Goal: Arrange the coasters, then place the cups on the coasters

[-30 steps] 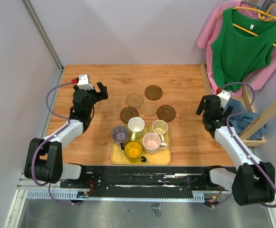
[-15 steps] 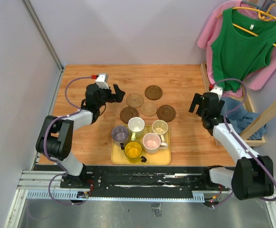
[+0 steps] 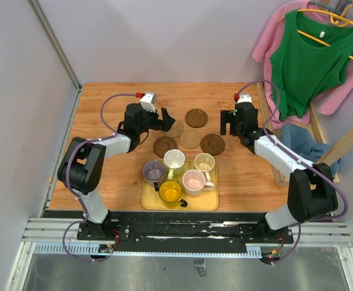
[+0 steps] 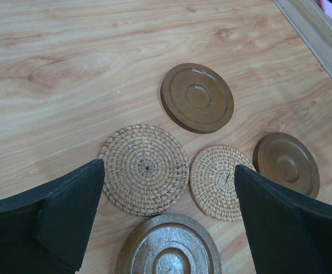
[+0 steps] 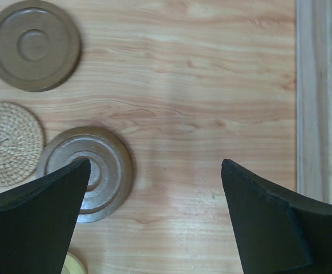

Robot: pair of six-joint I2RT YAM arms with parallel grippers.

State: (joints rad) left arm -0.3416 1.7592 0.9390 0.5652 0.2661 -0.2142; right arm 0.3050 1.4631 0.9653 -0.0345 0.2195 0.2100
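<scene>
Five coasters lie in a loose cluster at mid-table: dark brown ones [image 3: 196, 117] [image 3: 213, 143] [image 3: 165, 146] and woven tan ones [image 3: 175, 128] [image 3: 190, 139]. Five cups stand on the yellow tray [image 3: 179, 205]: grey-purple [image 3: 153, 171], white-green [image 3: 174, 160], cream [image 3: 204, 162], pink [image 3: 194, 180], yellow [image 3: 170, 191]. My left gripper [image 3: 162, 119] hovers open at the cluster's left edge; its wrist view shows a tan coaster [image 4: 145, 169] between the open fingers [image 4: 69, 211]. My right gripper [image 3: 230, 123] hangs open just right of the cluster, beside a dark coaster [image 5: 92, 168].
A wooden rail [image 5: 316, 97] runs along the table's right edge. Beyond it hang a green top [image 3: 310, 60] and pink garment, with a blue cloth [image 3: 301, 142] below. A grey wall [image 3: 19, 121] borders the left side.
Both arms have swung inward from the table's sides toward the coaster cluster. Both grippers stayed open. Coasters and cups have not moved.
</scene>
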